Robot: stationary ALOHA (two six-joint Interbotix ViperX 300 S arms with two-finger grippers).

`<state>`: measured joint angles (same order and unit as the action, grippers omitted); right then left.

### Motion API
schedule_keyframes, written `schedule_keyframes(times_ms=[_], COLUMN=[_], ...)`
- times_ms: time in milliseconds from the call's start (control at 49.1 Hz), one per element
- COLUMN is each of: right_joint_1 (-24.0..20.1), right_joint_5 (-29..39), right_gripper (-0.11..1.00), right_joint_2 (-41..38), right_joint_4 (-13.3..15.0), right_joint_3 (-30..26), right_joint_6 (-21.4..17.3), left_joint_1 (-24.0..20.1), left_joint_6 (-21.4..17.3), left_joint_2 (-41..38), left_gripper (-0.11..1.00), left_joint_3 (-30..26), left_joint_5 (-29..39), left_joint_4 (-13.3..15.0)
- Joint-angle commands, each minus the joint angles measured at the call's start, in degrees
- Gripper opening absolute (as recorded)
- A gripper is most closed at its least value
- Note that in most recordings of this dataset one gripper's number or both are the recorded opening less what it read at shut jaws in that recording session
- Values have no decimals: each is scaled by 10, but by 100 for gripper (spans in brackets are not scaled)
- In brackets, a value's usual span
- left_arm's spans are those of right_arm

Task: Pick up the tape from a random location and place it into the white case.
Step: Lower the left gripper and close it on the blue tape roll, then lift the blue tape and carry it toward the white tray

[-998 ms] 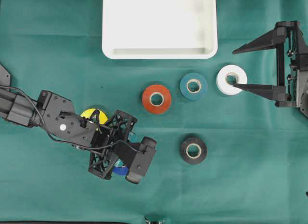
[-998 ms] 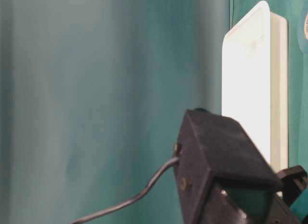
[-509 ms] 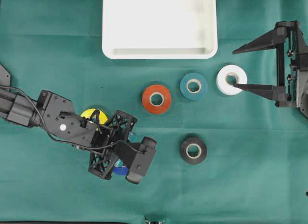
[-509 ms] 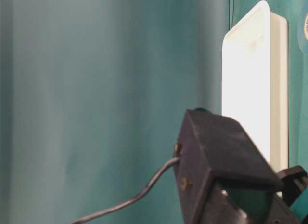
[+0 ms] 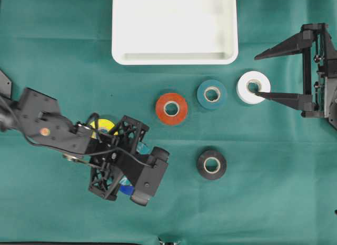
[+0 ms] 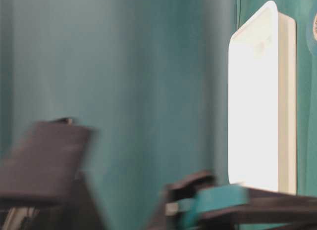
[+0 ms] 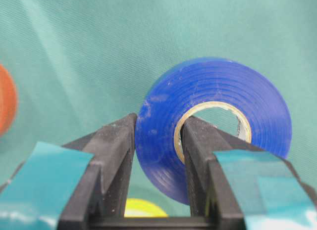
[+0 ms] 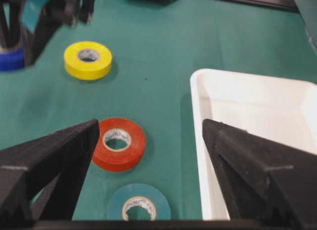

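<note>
My left gripper point(image 7: 157, 122) is shut on a blue tape roll point(image 7: 163, 151), one finger through its core and the other on its outer wall. Seen from overhead, the left gripper point(image 5: 125, 176) hovers at the lower left with the blue tape point(image 5: 126, 189) peeking out beneath it. The white case point(image 5: 174, 59) lies at the top centre with nothing in it. At the right edge my right gripper point(image 5: 257, 75) stands wide open, its lower finger tip over the white tape roll point(image 5: 247, 81).
Yellow tape point(image 5: 103, 125) lies partly under the left arm. Red tape point(image 5: 171, 108), teal tape point(image 5: 212, 94) and black tape point(image 5: 211, 165) lie on the green cloth between the arms. The right wrist view shows the red tape point(image 8: 119, 143), the teal tape point(image 8: 138, 206) and the case rim point(image 8: 198, 116).
The left arm has risen with the blue tape in its grip, and is blurred in the table-level view. The right arm has not moved.
</note>
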<state>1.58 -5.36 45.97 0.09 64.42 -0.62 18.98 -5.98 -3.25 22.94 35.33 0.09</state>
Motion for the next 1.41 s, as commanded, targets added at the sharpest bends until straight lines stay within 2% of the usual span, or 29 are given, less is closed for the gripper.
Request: schedule_keyframes(times_ms=[0,387,937,1385], right_joint_1=[1,1,1,0], right_joint_5=[1,2,2,5], right_gripper=[92,92,92,92], right_joint_2=[1,2,2,3], right_joint_4=[1,3,3,6], right_joint_3=[-18,-19,-23,-23], right_joint_6=[0,1,2,2], left_joint_1=[3,3,3,3], left_joint_6=[1,1,1,3], left_joint_2=[32,73,98,99], left_gripper=[24,24,24,24], left_joint_3=[-31,-136,-272,-281], left_joint_5=[34,168,296,303], left_joint_4=[1,1,0,0])
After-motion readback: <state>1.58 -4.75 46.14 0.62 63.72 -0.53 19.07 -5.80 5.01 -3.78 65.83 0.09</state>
